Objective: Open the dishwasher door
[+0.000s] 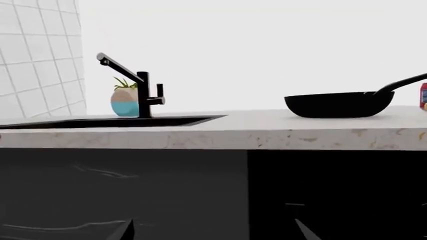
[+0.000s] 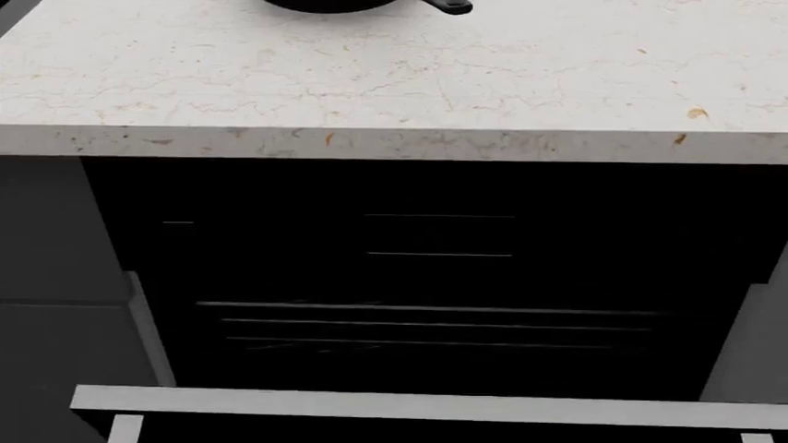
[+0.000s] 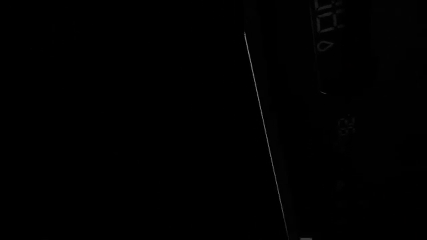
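The dishwasher door (image 2: 419, 406) hangs ajar, dark cavity behind; neither end effector's state shows.

Open dark cavity between countertop (image 2: 394, 143) overhang above and dishwasher door (image 2: 407, 406) edge below.

We see only the dishwasher door (image 2: 419, 406) as a pale top edge, cut by the head view's lower border. The pan (image 2: 357, 5) at the tabletop's (image 2: 394, 83) far edge is cropped. The right wrist view is nearly all black.
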Robot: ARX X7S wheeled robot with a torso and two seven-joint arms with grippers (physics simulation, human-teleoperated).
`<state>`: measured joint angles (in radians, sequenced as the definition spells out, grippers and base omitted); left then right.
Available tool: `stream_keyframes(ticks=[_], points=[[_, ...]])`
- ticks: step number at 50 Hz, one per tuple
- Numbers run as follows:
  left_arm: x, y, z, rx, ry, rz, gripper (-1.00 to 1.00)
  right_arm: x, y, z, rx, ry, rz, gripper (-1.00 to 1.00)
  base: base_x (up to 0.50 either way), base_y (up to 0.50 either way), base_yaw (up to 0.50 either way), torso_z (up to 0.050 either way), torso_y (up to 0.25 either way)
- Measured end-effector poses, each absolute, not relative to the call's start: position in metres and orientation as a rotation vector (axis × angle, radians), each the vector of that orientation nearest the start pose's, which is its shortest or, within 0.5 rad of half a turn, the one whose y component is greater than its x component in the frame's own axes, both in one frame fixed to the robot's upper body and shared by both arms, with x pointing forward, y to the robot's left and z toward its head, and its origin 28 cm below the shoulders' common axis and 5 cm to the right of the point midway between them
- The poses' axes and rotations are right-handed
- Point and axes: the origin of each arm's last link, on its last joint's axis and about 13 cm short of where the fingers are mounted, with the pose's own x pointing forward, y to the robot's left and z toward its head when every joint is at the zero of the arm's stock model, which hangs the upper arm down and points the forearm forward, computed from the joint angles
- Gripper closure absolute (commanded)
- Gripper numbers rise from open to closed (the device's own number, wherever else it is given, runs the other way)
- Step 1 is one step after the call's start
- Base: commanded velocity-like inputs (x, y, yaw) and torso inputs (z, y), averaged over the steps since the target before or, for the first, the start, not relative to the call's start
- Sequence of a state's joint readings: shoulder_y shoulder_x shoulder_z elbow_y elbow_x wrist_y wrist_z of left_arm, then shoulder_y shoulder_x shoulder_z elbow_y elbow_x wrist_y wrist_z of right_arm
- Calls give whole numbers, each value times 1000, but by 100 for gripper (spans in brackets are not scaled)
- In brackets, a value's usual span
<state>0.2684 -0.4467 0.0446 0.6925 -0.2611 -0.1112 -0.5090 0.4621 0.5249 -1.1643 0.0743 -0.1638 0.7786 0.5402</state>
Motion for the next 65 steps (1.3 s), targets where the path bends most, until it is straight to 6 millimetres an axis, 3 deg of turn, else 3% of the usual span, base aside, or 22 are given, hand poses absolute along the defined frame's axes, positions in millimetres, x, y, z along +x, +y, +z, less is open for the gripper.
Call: stream_keyframes(ticks=[31, 65], points=[[142, 248, 118, 73, -309, 229, -100, 175, -125, -30, -1360, 183, 123, 100, -1, 0, 0, 1, 1], [134, 250, 129, 72, -344, 240, -100, 128, -131, -85, -1568, 59, 73, 100, 3, 0, 3, -1, 0]])
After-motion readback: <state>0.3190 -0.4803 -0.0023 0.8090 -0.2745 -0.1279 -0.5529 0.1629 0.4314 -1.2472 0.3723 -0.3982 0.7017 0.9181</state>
